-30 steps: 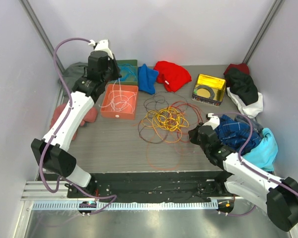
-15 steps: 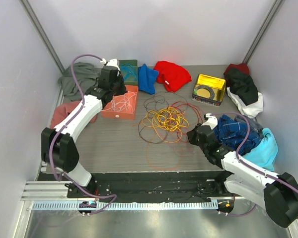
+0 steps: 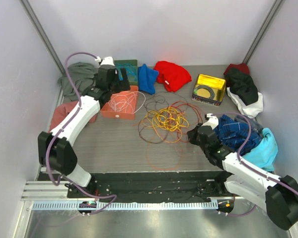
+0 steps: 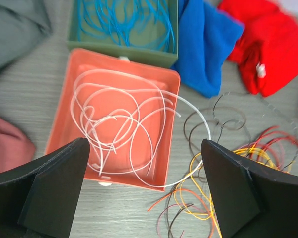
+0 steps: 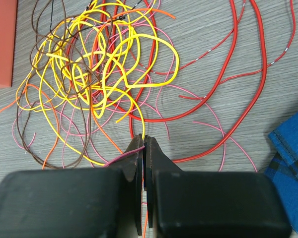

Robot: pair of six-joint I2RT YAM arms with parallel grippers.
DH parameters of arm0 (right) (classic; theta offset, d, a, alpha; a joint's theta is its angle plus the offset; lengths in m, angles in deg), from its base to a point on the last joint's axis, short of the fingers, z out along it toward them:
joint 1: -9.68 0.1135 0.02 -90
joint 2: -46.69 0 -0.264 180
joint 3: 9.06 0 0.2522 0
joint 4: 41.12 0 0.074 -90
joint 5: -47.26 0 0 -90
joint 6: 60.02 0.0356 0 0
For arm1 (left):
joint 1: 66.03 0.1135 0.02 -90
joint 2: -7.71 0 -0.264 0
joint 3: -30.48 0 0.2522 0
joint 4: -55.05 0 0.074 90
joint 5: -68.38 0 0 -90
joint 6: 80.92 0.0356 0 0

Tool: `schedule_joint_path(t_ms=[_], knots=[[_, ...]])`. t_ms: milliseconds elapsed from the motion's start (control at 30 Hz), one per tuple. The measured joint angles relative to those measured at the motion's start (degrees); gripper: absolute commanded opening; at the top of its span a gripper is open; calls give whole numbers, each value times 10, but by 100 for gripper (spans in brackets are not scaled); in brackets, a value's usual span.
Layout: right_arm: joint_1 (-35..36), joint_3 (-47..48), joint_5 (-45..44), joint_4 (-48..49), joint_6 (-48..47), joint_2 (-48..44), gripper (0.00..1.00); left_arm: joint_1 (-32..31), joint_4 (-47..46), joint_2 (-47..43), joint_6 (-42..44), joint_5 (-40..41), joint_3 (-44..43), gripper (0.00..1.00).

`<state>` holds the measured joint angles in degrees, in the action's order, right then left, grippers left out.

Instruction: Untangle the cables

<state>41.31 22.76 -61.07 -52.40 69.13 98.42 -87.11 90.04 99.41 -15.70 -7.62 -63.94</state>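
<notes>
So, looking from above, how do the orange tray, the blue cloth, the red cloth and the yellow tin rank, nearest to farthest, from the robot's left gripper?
From the left gripper, open at the back left of the table:
1. Orange tray, right under it.
2. Blue cloth, just to its right.
3. Red cloth, further right along the back.
4. Yellow tin, farthest, toward the right side.

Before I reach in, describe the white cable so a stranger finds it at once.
On the table's far left, two shallow trays stand one behind the other. The white cable lies coiled in the nearer, orange tray, one loop spilling over its right edge. It is the only white wire: the green tray behind holds blue cables, the loose pile yellow, red and brown.
</notes>
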Motion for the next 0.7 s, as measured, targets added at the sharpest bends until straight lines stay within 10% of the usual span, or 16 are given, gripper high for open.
schedule_joint_path(t_ms=[267,467,700], knots=[[0,0,0,0,-2,0,1,0,-52,-152,-13,-13,63,97],[0,0,0,0,-2,0,1,-67,-108,-141,-35,-77,122,78],[0,0,-5,-12,-6,-18,1,-231,-96,7,29,18,137,98]])
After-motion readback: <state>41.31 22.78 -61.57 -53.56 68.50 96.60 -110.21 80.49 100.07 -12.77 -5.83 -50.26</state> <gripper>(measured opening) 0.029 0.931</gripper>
